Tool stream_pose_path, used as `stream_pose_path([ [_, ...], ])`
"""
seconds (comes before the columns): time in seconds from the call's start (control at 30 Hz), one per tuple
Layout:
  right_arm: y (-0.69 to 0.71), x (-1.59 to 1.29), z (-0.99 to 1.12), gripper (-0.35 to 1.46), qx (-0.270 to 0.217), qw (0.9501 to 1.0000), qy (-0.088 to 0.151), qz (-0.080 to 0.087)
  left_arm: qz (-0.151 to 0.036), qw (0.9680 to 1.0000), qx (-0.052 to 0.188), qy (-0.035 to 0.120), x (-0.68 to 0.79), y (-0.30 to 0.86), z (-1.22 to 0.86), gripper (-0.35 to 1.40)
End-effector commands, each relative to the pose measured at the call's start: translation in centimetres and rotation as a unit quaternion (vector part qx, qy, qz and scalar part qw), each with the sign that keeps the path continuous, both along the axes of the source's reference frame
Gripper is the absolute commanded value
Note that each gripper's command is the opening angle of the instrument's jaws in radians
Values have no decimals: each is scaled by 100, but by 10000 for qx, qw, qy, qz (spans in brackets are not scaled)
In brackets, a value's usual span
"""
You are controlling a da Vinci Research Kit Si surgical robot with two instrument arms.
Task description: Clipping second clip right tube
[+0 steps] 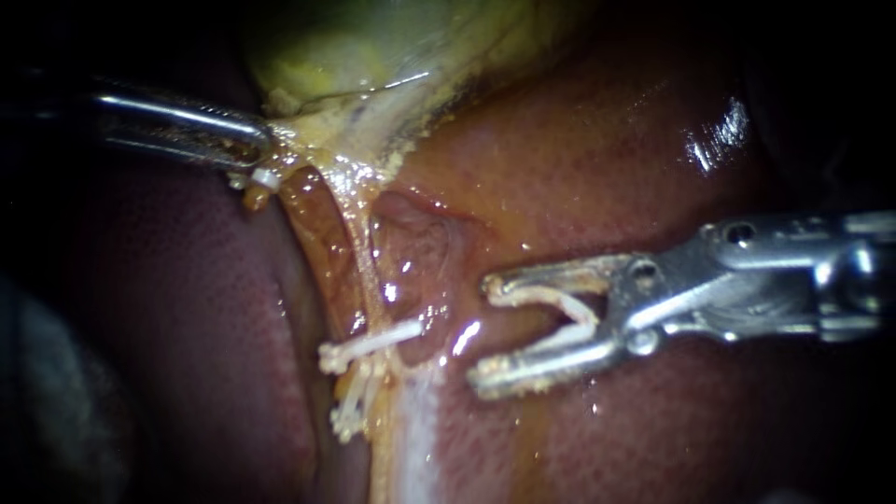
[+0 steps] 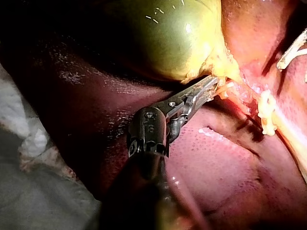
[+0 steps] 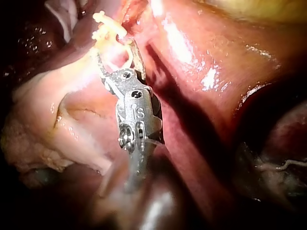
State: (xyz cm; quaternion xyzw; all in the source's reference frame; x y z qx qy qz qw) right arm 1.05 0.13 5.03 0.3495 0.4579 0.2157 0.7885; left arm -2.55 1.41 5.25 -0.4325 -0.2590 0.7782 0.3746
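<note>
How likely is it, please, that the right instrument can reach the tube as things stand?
Probably yes. The right instrument, its jaws holding a clip, sits close beside the tube with only bare liver between. The left instrument grips tissue farther up, clear of that path.

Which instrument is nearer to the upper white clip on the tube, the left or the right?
Right. The right instrument, holding an open clip in its jaws, is just beside the upper white clip; the left instrument grips the gallbladder well above it.
</note>
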Motion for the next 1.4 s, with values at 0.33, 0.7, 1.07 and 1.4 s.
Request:
stream_pose_path([
  [0.33, 12, 38, 34, 50, 232, 9994, -187, 200, -7, 10000, 0, 8, -1, -1, -1, -35],
  [0.7, 5, 65, 53, 50, 417, 9986, -191, 249, -10, 10000, 0, 10, -2, -1, -2, -35],
  [1.07, -9, 88, 61, 50, 647, 9976, 186, 177, -11, 10000, 0, 10, -2, -1, -2, -35],
  [1.4, -25, 115, 66, 50, 976, 9926, 695, 198, -12, 10000, 0, 11, -2, -2, -2, -35],
])
